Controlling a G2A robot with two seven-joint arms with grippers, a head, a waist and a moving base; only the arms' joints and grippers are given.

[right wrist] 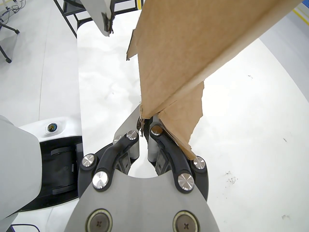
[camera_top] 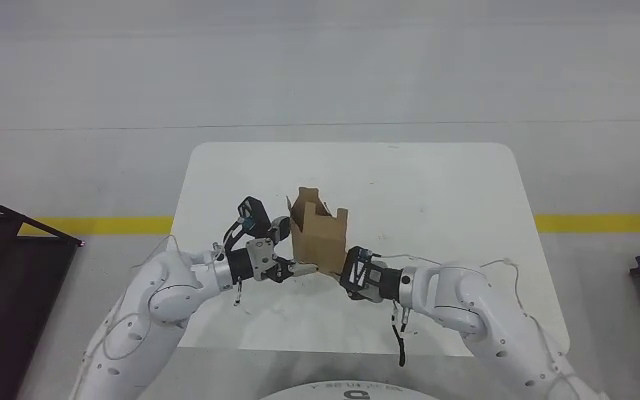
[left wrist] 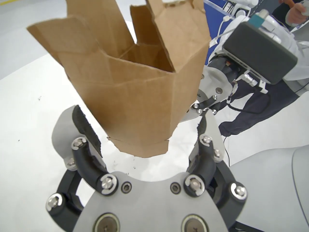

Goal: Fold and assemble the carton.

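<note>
A brown carton [camera_top: 318, 236] is held up over the near middle of the white table [camera_top: 440, 190], its walls squared into a tube and its flaps standing loose. My right gripper [right wrist: 144, 121] is shut on a lower corner of the carton [right wrist: 193, 39], and a bent flap hangs beside its fingers. My left gripper [left wrist: 144, 124] stands open at the carton's opposite side, with the carton's [left wrist: 135, 90] bottom edge between its two pads and not pinched. In the top view the left gripper [camera_top: 296, 268] and the right gripper [camera_top: 345, 272] flank the carton's near edge.
The table's far half and right side are bare. A black rack [camera_top: 25, 265] stands off the table's left edge. A yellow line [camera_top: 585, 222] runs across the floor. A person stands behind the right arm in the left wrist view.
</note>
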